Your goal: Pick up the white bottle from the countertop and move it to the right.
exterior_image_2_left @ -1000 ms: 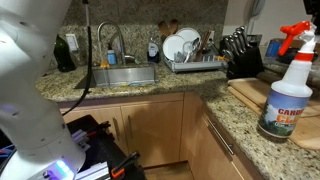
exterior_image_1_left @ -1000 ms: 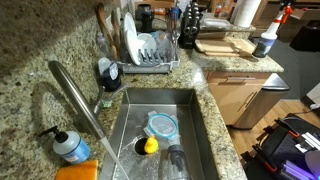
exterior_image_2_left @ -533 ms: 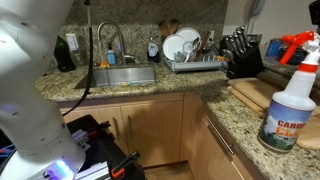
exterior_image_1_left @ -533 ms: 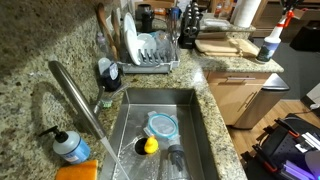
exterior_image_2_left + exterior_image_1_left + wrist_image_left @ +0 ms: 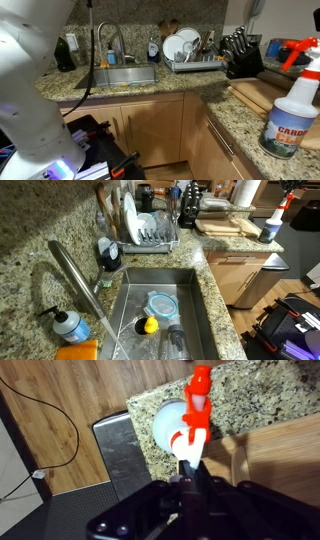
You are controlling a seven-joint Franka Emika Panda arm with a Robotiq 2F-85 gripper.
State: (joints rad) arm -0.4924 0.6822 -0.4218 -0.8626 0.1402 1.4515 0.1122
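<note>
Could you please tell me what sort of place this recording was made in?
Most likely a home kitchen: a steel sink set in the granite countertop, a dish rack with plates, and a knife block.

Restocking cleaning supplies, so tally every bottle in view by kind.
white bottle with red spray trigger: 1
blue-liquid pump bottle: 1
dark blue bottle: 1
clear plastic bottle: 1
dark wine-type bottle: 1
Total: 5
</note>
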